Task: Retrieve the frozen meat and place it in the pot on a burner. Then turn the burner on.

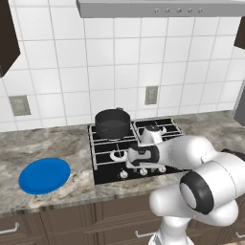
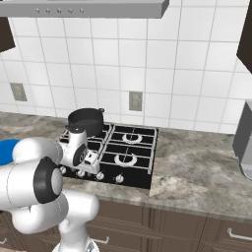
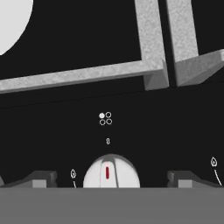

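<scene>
The dark pot [image 1: 112, 122] [image 2: 86, 120] stands on the rear left burner of the black cooktop [image 1: 103, 178] [image 2: 140, 181]. The frozen meat is hidden. My gripper [image 1: 135, 165] [image 2: 91, 166] hangs low over the row of silver knobs at the cooktop's front edge. In the hand view the gripper [image 3: 111, 178] is open, its two dark fingertips [image 3: 41, 177] well apart on either side of one round silver knob [image 3: 111, 170] with a red mark. A white burner ring [image 3: 11, 22] shows at the upper left, beyond the grey grate bars [image 3: 87, 74].
A round blue plate [image 1: 44, 175] [image 2: 5, 150] lies on the marble counter left of the cooktop. Other knobs [image 1: 162, 168] [image 2: 119, 179] line the front edge. A range hood [image 1: 162, 7] hangs above, and a grey appliance [image 2: 243, 142] stands at the far right.
</scene>
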Robot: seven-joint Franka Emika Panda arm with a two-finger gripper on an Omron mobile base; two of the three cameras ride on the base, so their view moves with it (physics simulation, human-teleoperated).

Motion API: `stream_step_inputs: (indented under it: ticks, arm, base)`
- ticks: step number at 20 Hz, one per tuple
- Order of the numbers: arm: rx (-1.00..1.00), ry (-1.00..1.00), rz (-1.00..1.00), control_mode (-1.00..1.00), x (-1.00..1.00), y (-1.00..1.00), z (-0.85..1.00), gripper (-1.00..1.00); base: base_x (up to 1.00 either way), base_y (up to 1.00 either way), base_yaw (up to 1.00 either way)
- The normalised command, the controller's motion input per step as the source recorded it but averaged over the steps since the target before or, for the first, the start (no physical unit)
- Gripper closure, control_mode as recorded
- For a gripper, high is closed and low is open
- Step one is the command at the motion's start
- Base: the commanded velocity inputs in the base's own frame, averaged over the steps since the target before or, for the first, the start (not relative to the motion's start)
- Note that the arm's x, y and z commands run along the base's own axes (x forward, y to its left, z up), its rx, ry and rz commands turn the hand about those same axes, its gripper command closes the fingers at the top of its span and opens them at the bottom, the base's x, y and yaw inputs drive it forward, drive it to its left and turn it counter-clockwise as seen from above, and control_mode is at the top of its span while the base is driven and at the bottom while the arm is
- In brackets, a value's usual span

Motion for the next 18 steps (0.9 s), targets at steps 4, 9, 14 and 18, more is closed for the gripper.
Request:
stream_step_inputs:
  ticks: [4,9,14,18]
  arm:
    - [0.00,0.03,0.00,-1.00,0.00,0.00,-0.02,1.00]
    - [0.00,-0.01,0.00,-1.00,-0.16,0.00,-0.03,1.00]
    - [0.00,-0.07,0.00,-1.00,-0.60,0.00,-0.06,1.00]
    - [0.00,-0.04,0.01,-1.00,-0.44,0.00,0.00,1.00]
  base:
    - [0.00,0.00,0.00]
    - [0.00,0.00,0.00]
    - [0.00,0.00,0.00]
    - [0.00,0.00,0.00]
